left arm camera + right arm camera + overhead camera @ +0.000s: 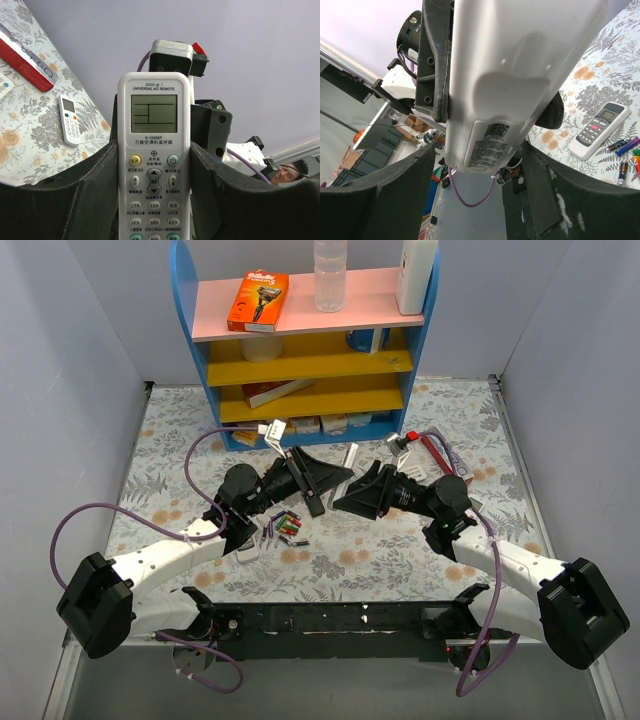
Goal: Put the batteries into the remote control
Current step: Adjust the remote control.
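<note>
White remote (154,150), floral table (400,555), red-green batteries (290,528)

blocked: shelf (310,340) at rear, white remote (154,160) mid-centre | free: table (350,565) strip before batteries (290,528)

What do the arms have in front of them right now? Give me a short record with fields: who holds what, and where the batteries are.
left gripper: shut on the white remote, display side facing its wrist camera
right gripper: fingers flank the back of the same remote; grip unclear
batteries: loose cluster on the table, none held
another white remote: appears to lie on the table on the left gripper's side, not held
grey-white remote: flat on the table, near the batteries
</note>
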Tool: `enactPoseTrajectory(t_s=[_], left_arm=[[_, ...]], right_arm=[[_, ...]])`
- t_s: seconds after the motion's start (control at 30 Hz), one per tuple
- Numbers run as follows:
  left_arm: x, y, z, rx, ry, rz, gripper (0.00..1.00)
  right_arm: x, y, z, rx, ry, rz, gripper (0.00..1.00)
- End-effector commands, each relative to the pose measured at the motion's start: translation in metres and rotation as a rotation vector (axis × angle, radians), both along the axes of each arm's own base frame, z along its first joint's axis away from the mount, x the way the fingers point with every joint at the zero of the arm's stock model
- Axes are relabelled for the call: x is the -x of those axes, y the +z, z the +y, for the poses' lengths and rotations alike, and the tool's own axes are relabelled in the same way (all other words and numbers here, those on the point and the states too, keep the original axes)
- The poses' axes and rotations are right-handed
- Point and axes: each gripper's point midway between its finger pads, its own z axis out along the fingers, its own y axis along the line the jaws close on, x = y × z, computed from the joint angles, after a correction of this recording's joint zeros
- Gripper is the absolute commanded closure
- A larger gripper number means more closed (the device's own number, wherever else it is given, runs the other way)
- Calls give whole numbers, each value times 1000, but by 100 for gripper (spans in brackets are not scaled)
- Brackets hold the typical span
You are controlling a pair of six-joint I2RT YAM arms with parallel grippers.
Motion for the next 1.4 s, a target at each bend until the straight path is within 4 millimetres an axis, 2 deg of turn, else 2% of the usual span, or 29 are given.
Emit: enactPoseTrajectory(t_s=[0.0,0.07,0.17,0.2,0.23,0.27,0.3,0.33,0.37,0.4,0.43,0.47,0.5,0.53,0.57,0.6,0.63,0.67,0.7,0.77,0.8,0.9,1.1,1.37], left_arm=[[5,12,4,44,10,-26,86],[5,8,4,33,12,-25,86],[5,5,5,22,19,-32,85],[5,4,6,11,24,-33,83],[5,5,7,2,32,-41,81],[2,0,8,-31,51,-48,71],[0,-1,11,-46,67,-51,66],[1,0,15,-53,85,-63,61],[-2,-7,17,-97,105,-70,50],[-5,-9,20,-116,134,-78,44],[-5,-7,24,-131,149,-90,40],[-8,-16,26,-173,163,-73,35],[-11,-16,29,-200,189,-97,22],[-13,-19,31,-222,200,-97,18],[-14,-26,33,-263,211,-89,14],[-17,-23,35,-284,230,-109,6],[-19,-23,37,-303,239,-114,3],[-20,-30,38,-341,244,-103,2],[-22,-24,38,-345,251,-113,2],[-28,-29,41,-394,275,-106,2],[-31,-33,40,-412,278,-98,2],[-36,-32,35,-429,274,-108,2],[-44,-36,24,-448,255,-98,3],[-67,-74,20,-553,316,31,12]], right_arm=[[7,32,4,-77,37,-103,28],[7,32,5,-76,44,-104,34],[7,29,6,-70,47,-102,54],[7,28,7,-63,47,-99,66],[7,25,7,-51,47,-106,71],[7,22,7,-41,46,-103,76],[7,20,7,-29,46,-102,85],[4,12,8,2,41,-77,89],[3,13,8,15,29,-103,92],[2,10,9,37,25,-110,98],[-1,-4,10,101,17,-60,99],[-4,0,9,118,0,-116,99],[-7,-5,9,151,-19,-110,99],[-9,-18,8,215,-25,-65,99],[-11,-23,7,252,-36,-72,99],[-15,-19,7,275,-53,-120,99],[-21,-23,5,309,-79,-123,99],[-20,-40,2,382,-77,-75,99],[-26,-37,1,403,-103,-116,99],[-28,-51,-3,476,-110,-84,99],[-32,-51,-4,500,-125,-107,99],[-36,-66,-7,582,-140,-86,99],[-42,-73,-5,663,-154,-101,99],[-41,-85,3,702,-138,-102,99]])
